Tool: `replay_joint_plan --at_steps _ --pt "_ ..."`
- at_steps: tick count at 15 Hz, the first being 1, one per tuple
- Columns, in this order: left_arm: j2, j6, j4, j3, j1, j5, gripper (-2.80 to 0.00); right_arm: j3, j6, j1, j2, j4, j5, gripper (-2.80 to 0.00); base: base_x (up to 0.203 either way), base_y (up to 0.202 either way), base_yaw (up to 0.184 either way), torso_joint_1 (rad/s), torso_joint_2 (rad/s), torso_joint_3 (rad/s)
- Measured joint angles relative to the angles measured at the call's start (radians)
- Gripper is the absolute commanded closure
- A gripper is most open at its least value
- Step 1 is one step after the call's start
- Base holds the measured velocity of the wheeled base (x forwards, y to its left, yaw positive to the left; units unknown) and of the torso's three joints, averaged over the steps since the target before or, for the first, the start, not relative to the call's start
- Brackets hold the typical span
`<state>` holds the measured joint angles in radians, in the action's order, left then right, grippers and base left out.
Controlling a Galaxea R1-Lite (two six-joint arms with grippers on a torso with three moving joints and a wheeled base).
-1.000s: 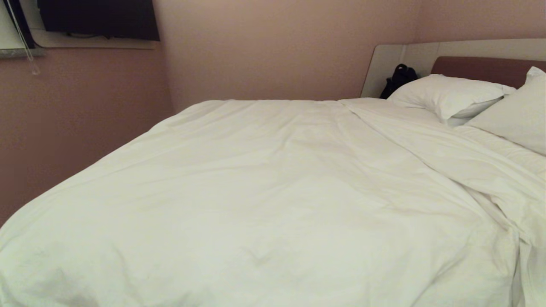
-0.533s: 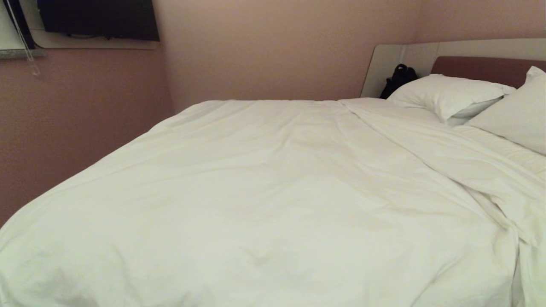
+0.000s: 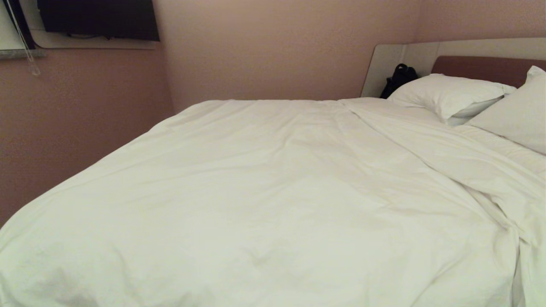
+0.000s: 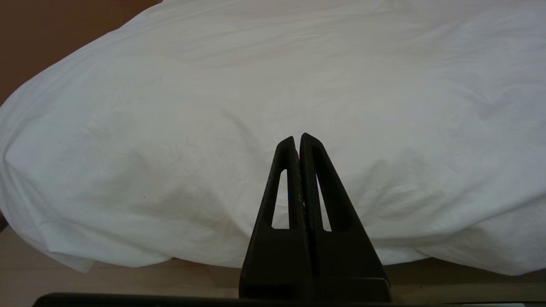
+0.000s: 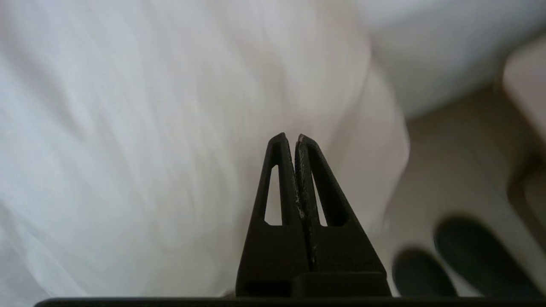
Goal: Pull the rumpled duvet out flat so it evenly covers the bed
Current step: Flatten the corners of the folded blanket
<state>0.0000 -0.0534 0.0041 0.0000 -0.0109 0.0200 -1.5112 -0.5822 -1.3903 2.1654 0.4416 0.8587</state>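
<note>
Pink walls (image 3: 277,47) backed the bed (image 3: 486,68); the duvet (image 3: 273,200) lay smooth, creased toward three o'clock, unchanged from before. My left gripper (image 4: 297,137) and right gripper (image 5: 291,136) were closed, empty.

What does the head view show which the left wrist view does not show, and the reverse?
Only the head view shows the two pillows, the headboard, a black bag beside it and the dark screen on the wall. Only the left wrist view shows the left gripper, shut and empty, pointing at the bed's near edge, and the floor below the hanging cloth. Both show the white duvet spread over the bed.
</note>
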Motion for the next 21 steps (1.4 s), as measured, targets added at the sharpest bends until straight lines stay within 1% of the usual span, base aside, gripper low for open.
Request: replay_joint_plan --at_steps 2,5,6,9,13,16,21 --pt "0.000 0.000 0.000 0.000 0.000 0.000 0.00 -0.123 -0.004 -0.012 0.057 0.061 0.080 0.00 0.000 0.000 0.000 0.000 0.00 0.000" --pt "0.000 0.000 0.000 0.000 0.000 0.000 0.00 -0.299 -0.013 -0.030 0.149 0.178 0.164 0.00 0.000 0.000 0.000 0.000 0.00 0.000" --pt "0.000 0.000 0.000 0.000 0.000 0.000 0.00 -0.354 -0.015 -0.035 0.184 0.219 0.184 -2.80 0.000 0.000 0.000 0.000 0.00 0.000" --pt "0.000 0.000 0.000 0.000 0.000 0.000 0.00 -0.420 -0.021 -0.052 0.261 0.324 0.208 -2.80 0.000 0.000 0.000 0.000 0.00 0.000" --pt "0.000 0.000 0.001 0.000 0.000 0.000 0.00 -0.429 -0.047 -0.052 0.319 0.400 0.212 -2.80 0.000 0.000 0.000 0.000 0.00 0.000" --pt "0.000 0.000 0.000 0.000 0.000 0.000 0.00 -0.429 -0.055 -0.053 0.340 0.394 0.214 -2.80 0.000 0.000 0.000 0.000 0.00 0.000" --pt "0.000 0.000 0.000 0.000 0.000 0.000 0.00 -0.429 -0.031 -0.052 0.347 0.320 0.215 -2.80 0.000 0.000 0.000 0.000 0.00 0.000"
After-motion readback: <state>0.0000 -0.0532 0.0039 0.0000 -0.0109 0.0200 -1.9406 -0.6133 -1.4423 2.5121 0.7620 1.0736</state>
